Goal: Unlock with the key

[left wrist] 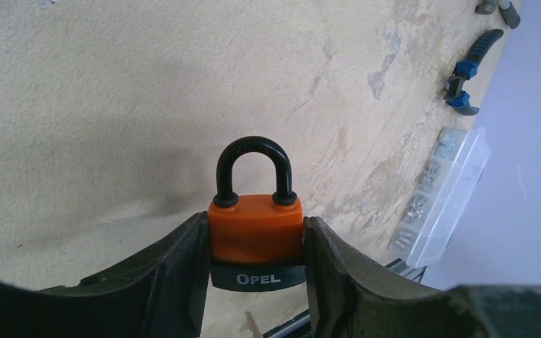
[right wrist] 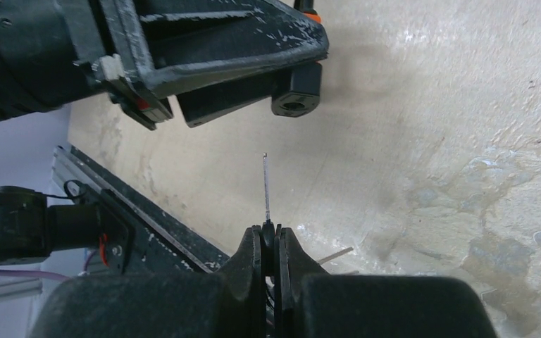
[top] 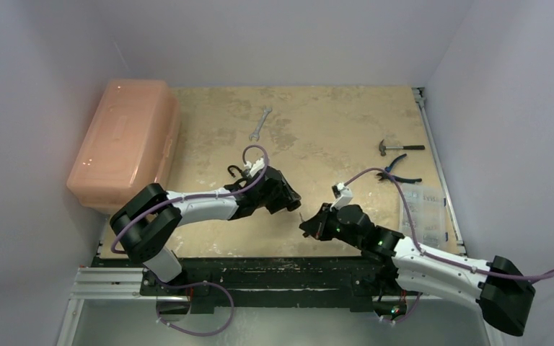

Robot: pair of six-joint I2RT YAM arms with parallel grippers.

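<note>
My left gripper is shut on an orange padlock with a black shackle and a black base marked OPEL; its shackle is closed. In the top view the left gripper holds the lock above the table's middle. My right gripper is shut on the black head of a key, whose thin blade points up toward the lock's black keyhole end, a short gap away. In the top view the right gripper sits just right of and below the left one.
A pink plastic box stands at the left. A wrench, a hammer, blue-handled pliers and a clear parts case lie further back and right. The black rail runs along the near edge.
</note>
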